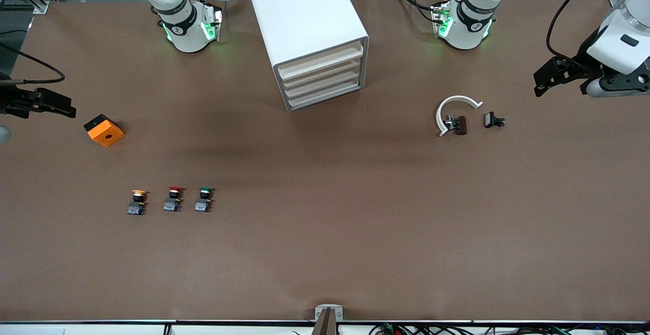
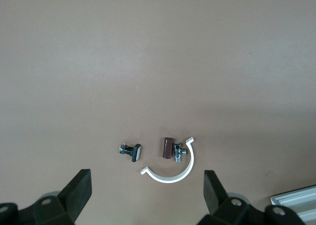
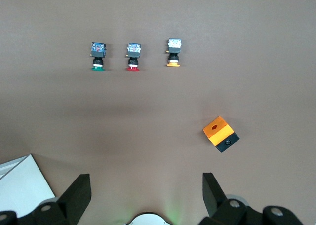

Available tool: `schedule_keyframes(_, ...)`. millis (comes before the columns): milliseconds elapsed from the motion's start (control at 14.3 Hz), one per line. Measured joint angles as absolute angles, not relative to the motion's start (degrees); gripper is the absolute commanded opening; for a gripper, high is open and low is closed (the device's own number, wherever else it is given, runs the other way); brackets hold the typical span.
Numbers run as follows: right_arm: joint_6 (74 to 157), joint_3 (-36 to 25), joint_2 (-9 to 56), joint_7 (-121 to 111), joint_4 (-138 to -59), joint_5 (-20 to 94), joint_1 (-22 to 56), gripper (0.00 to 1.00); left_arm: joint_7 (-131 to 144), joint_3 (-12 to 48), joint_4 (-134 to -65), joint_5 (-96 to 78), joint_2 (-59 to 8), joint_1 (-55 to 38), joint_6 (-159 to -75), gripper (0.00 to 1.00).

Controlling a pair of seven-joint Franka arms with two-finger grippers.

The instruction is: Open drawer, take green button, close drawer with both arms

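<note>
White cabinet (image 1: 304,20), cream drawer (image 1: 321,63) fronts — green-capped button (image 1: 203,200).

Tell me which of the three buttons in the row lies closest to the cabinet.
The green-capped button, at the row's end toward the cabinet; the red one sits in the middle, the orange one farthest.

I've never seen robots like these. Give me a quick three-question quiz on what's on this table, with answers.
1. True or false: all the drawers of the cabinet are shut.
2. Which cap colour sits in the middle of the three-button row: A orange, B red, C green?
3. Fill in: the left gripper and right gripper both have their fingers ____.

Key: 1 true; 2 B, the red button; 3 open.
</note>
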State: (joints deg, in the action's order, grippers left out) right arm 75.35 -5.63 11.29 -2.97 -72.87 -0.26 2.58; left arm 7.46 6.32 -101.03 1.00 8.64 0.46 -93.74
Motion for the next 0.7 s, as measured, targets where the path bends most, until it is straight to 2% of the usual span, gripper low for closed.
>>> schedule_keyframes(699, 75.48, -5.63, 7.81, -2.97, -74.58, 0.20, 1.36, 1.00, 7.46, 6.28, -103.97, 0.98, 12.53, 0.90, -93.87, 1.00)
